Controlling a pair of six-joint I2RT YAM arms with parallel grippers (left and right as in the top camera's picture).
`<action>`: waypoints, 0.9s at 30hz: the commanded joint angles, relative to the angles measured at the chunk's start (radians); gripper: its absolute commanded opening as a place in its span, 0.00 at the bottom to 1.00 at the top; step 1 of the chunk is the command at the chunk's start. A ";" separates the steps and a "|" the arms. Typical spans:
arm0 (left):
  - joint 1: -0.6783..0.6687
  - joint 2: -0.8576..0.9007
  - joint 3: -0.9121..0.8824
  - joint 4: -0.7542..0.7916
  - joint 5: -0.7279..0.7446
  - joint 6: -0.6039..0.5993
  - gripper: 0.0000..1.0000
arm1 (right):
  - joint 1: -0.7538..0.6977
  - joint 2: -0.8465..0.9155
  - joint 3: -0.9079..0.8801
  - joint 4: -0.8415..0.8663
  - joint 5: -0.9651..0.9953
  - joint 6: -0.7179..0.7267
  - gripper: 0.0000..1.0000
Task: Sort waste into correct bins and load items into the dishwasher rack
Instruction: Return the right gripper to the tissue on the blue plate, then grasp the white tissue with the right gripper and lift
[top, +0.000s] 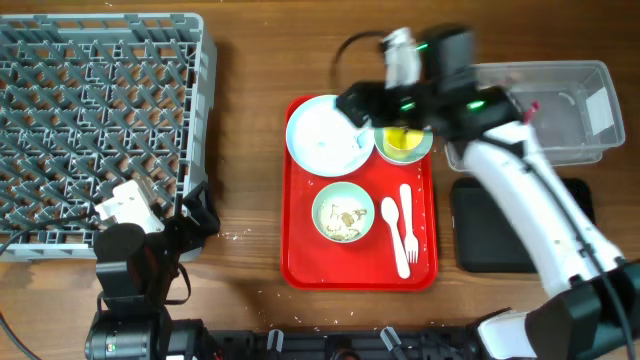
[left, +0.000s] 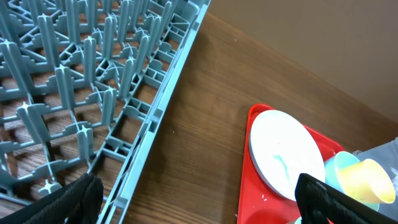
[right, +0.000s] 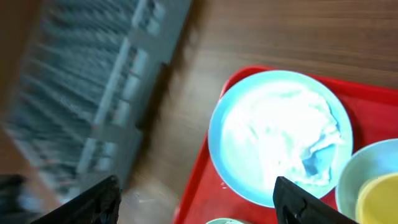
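Red serving tray (top: 300, 262) sits mid-table. On it, a pale blue-green plate (top: 325, 135) lies at 11 o'clock and a yellow cup (top: 400, 140) nests in a saucer at 1 o'clock. A bowl of food scraps (top: 343, 213) is near the middle, with a white spoon (top: 392, 215) and fork (top: 407, 215) at 3 o'clock.

The grey dishwasher rack (top: 95, 120) fills the table's 10 o'clock corner. A clear tub (top: 560, 110) lies at 2 o'clock, a black tray (top: 490, 235) at 4 o'clock.

The right gripper (right: 199, 193) hovers above the plate, fingers spread wide, holding nothing. The left gripper (left: 199, 199) gapes fully, empty, beside the rack's edge.
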 joint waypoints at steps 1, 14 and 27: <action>0.005 0.000 0.016 0.000 -0.010 0.023 1.00 | 0.137 0.074 0.010 0.003 0.414 0.023 0.79; 0.005 0.000 0.016 0.000 -0.010 0.023 1.00 | 0.192 0.434 0.010 0.138 0.405 0.059 0.58; 0.005 0.000 0.016 0.000 -0.010 0.023 1.00 | 0.192 0.501 0.018 0.122 0.478 0.091 0.04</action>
